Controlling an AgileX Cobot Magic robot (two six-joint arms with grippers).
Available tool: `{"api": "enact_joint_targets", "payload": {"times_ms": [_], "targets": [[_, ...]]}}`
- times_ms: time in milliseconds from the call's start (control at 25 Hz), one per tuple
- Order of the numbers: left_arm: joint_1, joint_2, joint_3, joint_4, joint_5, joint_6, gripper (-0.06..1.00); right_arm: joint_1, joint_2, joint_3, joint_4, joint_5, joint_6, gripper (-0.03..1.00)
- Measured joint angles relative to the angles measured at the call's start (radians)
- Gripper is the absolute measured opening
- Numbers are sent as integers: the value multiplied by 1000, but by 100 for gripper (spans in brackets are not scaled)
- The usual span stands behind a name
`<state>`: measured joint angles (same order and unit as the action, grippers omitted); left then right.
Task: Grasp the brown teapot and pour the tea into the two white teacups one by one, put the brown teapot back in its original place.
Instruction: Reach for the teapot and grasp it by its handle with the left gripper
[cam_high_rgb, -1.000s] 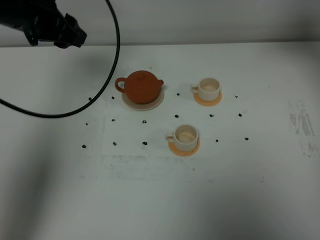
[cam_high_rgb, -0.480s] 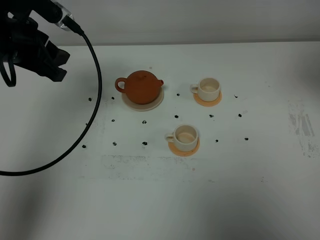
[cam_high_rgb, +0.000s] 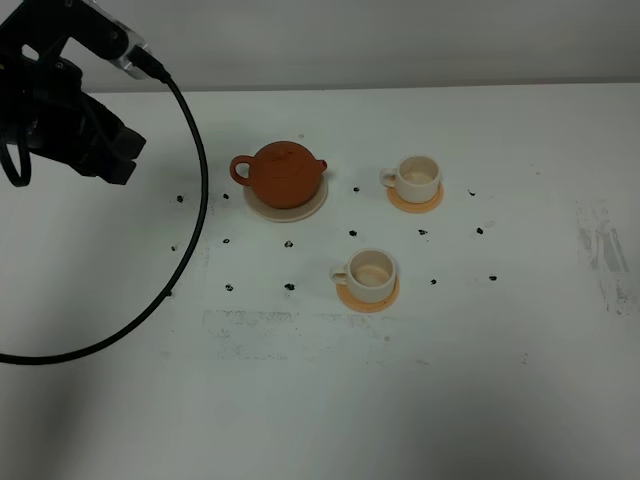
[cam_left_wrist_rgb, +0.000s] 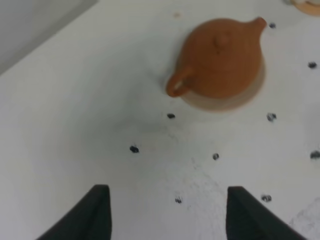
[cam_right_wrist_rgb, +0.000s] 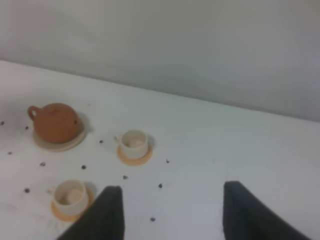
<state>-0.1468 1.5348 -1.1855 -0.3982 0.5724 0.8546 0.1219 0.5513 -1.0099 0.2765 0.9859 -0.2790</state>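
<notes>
Moved since a second ago are both arms: the left has swung from the far left corner down toward the desk (cam_high_rgb: 500, 380) and a little nearer the pot, trailing its looping black cable (cam_high_rgb: 196, 215), while everything standing on the desk has kept its place. That white desk fills the high view, and the arm hangs over its far left part, well apart from the crockery. The left jaws are released, spread wide with nothing between them, and the left wrist camera looks past them straight at the teapot (cam_left_wrist_rgb: 222, 57). The right arm is out of the high view; the right jaws also stand apart and empty, well back from the things. The teapot (cam_high_rgb: 283, 172) sits upright on its beige saucer (cam_high_rgb: 314, 204) left of centre, handle to the left, spout to the right, lid on. Right of it stands one white cup (cam_high_rgb: 417, 178) on an orange coaster (cam_high_rgb: 430, 203); the other cup (cam_high_rgb: 372, 273) is nearer, on its own coaster (cam_high_rgb: 366, 302). Small black dots (cam_high_rgb: 353, 232) speckle the desk around them. Judging by this, the task has barely begun: the approach is under way, and the grasp, both pours and the return to the saucer are all left.
</notes>
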Motion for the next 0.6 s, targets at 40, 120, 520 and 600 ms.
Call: {"api": "enact_joint_targets", "payload": {"times_ms": [40, 120, 520, 600], "targets": [[0, 0, 0, 0, 1, 13, 51, 0, -43, 24, -7, 12, 4, 46], [0, 0, 0, 0, 3, 39, 50, 0, -117, 84, -23, 43, 12, 46], [0, 0, 0, 0, -8, 51, 48, 0, -452, 425, -123, 70, 71, 46], [0, 0, 0, 0, -11, 51, 47, 0, -497, 471, -123, 72, 74, 46]]}}
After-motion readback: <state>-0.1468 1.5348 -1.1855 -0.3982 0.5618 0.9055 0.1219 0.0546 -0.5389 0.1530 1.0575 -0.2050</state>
